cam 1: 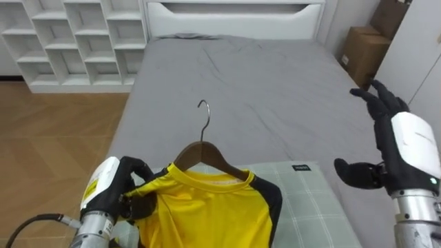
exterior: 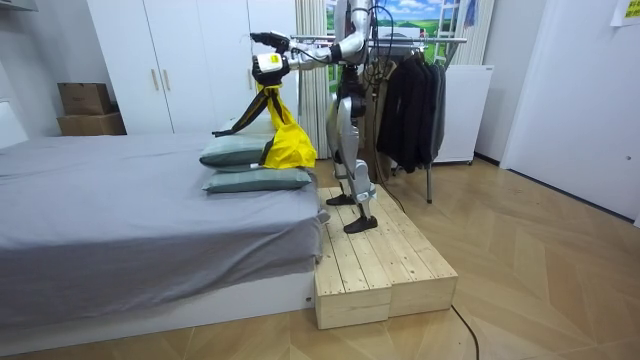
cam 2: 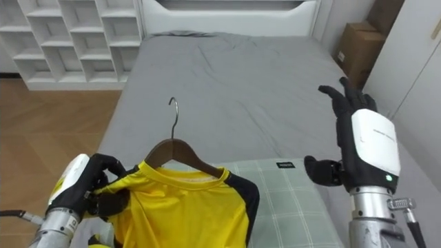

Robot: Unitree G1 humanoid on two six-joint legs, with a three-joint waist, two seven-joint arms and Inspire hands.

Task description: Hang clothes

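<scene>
One left hand [cam 1: 129,187] grips yellow shirt [cam 1: 213,207] draped on wooden hanger [cam 1: 204,149].

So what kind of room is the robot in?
Most likely a bedroom. There is a bed with a grey sheet and pillows, a clothes rack of dark clothes near it, and white wardrobe doors along the wall. The robot's left hand grips a yellow shirt on a wooden hanger.

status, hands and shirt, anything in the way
Left hand shut on shirt at its shoulder, right hand open over bed. Shirt on hanger, held up. Pillows below; clothes rack behind robot.
</scene>
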